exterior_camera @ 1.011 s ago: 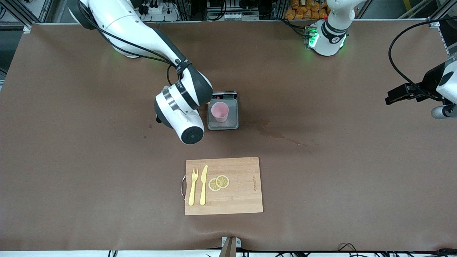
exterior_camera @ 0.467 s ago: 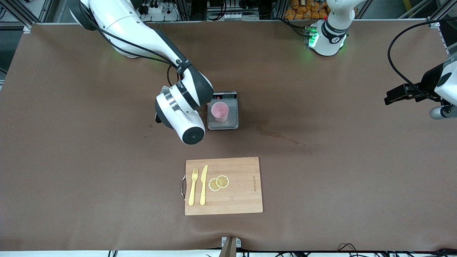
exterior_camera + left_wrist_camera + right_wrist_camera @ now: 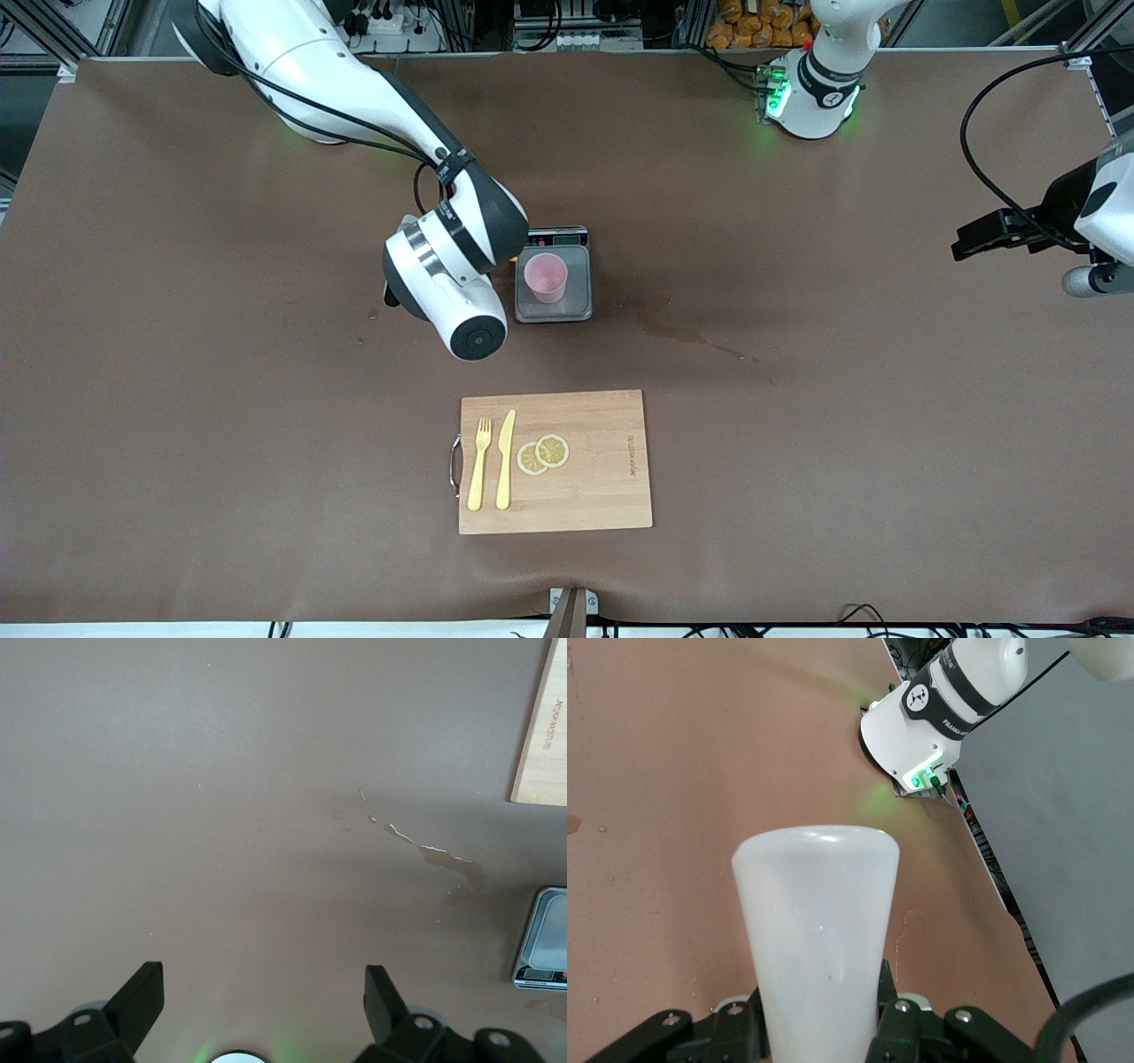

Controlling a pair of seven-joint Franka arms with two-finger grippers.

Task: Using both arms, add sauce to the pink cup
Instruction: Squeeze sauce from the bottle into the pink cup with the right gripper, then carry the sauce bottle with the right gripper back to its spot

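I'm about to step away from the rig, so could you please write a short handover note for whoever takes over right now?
Right claw: shut on the sauce bottle, beside the scale at the right arm's end; the claw is hidden under the wrist in the front view.
Left claw: open, empty, waiting over bare table toward the left arm's end.
Pink cup: upright on the grey scale, mid-table.
Cutting board with fork, knife and lemon slices lies nearer the front camera, untouched.
Done: bottle grasped.
Left: bring the nozzle over the cup and squeeze. Whether any sauce is already in the cup cannot be told.
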